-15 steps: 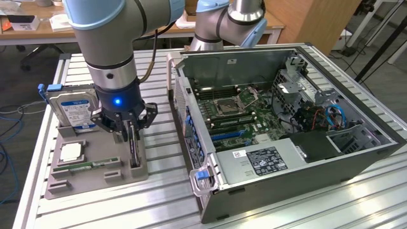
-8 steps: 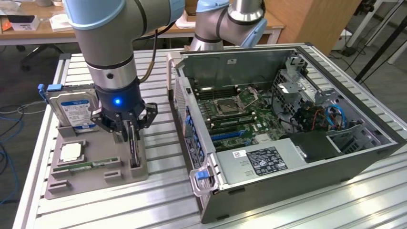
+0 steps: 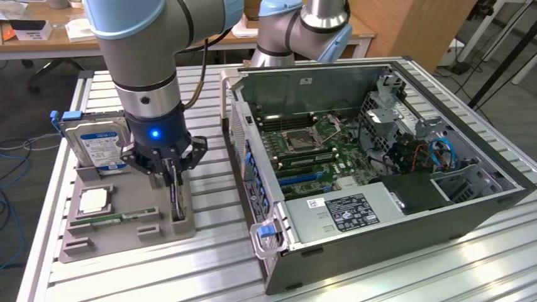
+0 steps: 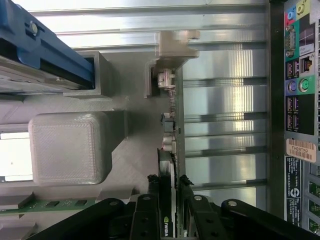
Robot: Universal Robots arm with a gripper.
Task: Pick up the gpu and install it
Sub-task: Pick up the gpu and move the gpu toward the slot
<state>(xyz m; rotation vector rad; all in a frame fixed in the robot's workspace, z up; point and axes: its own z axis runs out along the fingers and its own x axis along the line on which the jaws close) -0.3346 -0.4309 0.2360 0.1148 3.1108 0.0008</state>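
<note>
gpu (image 3: 177, 201) on edge, long axis horizontal; pincer (image 3: 172, 168) astride.

NVIDIA mark on the gpu (image 4: 167, 175) edge, case (image 4: 278, 150) stickers illegible

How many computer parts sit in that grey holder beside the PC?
4: hard drive upright at the back, processor chip and memory stick lying flat, gpu on edge in the gripper. More may be hidden.

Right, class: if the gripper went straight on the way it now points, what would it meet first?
The gpu, standing on edge in the grey tray directly below the gripper. The wrist view puts the card's top edge right at the gripper; contact is hard to judge.
</note>
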